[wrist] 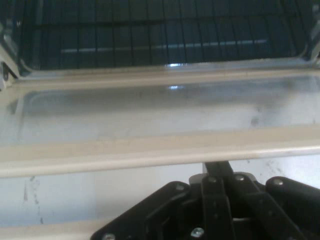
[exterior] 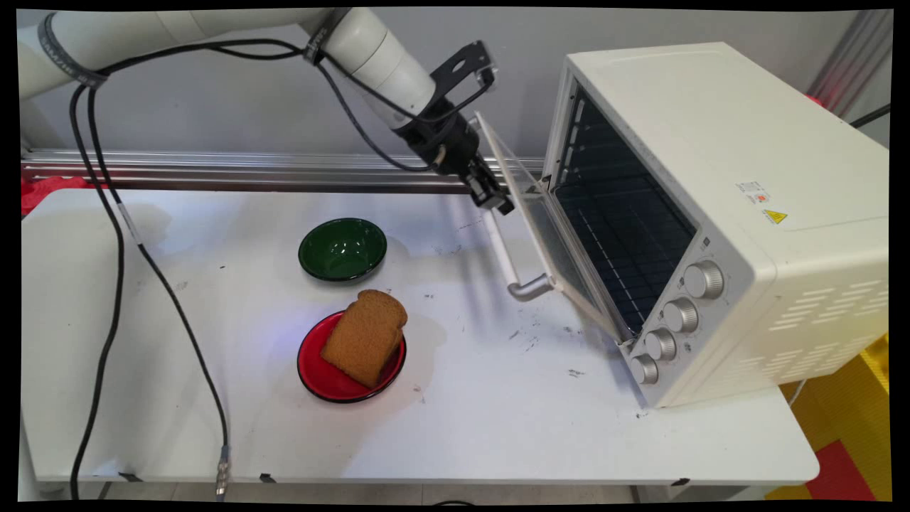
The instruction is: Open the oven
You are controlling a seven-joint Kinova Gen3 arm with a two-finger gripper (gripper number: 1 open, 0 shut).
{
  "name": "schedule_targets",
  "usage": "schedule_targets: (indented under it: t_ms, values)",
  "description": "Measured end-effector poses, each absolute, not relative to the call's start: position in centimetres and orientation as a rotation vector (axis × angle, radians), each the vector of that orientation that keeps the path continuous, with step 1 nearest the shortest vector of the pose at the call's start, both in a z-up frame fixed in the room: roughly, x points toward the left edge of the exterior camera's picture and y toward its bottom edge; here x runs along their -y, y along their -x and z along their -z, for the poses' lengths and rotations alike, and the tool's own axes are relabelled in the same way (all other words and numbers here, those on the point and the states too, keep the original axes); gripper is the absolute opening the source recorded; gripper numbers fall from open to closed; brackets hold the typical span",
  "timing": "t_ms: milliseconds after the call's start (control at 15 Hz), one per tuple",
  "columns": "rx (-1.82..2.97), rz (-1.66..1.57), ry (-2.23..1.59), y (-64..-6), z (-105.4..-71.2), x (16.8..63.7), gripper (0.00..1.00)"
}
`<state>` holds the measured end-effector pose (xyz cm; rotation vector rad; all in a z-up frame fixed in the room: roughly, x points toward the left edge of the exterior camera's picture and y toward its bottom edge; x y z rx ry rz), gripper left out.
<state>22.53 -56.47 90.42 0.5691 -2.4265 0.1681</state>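
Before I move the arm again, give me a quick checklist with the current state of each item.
1. Glass oven door lowered: partly, tilted, not flat. Not ok.
2. Black two-finger gripper on the door's top edge: touching or just behind it. Cannot tell.
3. Gripper fingers open or shut: shut.
4. Wire rack inside the white toaster oven bare: ok.
5. Brown bread slice resting on the red plate: ok.
6. Green bowl apart from the door's handle: ok.

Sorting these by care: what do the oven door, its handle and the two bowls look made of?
Oven door: clear glass pane in a cream, likely painted-metal frame. Handle: white bar on silvery metal-looking ends. Green bowl and red bowl: glossy with highlights, glazed ceramic or hard plastic.
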Motion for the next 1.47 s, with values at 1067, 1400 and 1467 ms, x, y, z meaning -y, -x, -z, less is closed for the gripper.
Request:
schedule_targets:
  t_ms: [1067,1400,1467]
  values:
    - [2.47,-0.151,-0.548,-25.7,-84.4,56.1,0.0]
    - [2.474,-0.142,-0.559,-26.5,-83.2,55.7,0.0]
    - [2.474,-0.14,-0.56,-26.6,-83.1,55.6,0.0]
